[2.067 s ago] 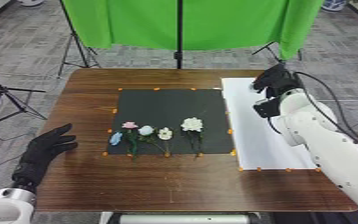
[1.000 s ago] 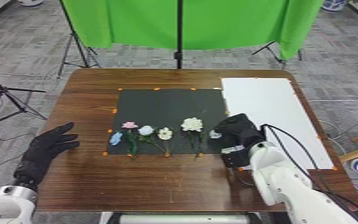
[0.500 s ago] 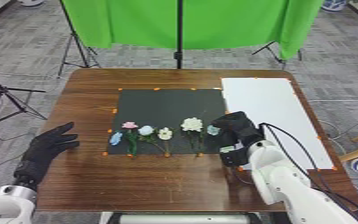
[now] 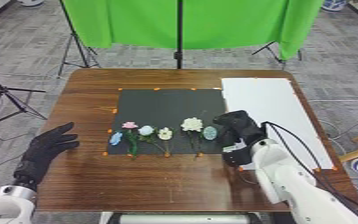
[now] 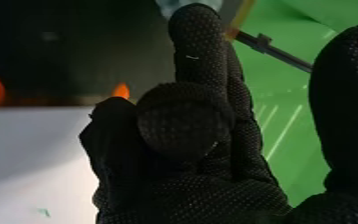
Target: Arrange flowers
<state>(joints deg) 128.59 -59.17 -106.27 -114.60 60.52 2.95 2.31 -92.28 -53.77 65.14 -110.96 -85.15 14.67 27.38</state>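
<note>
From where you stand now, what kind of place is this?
Probably a robotics lab or test room: a green backdrop, a black tripod, a table with tape marks.

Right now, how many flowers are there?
6, left to right over the black mat: blue flower, pink flower, pale-blue flower, cream flower, white flower, pale-teal flower beside the right hand, which may hide more.

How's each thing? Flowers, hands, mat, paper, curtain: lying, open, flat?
Pink flower: lying down.
Blue flower: lying down.
Small pale flowers: lying down.
Big white flower: lying down.
Blue-green flower: lying down.
Left hand: open.
Right hand: beside the blue-green flower.
Dark mat: flat.
White paper: flat.
Green curtain: hanging.
</note>
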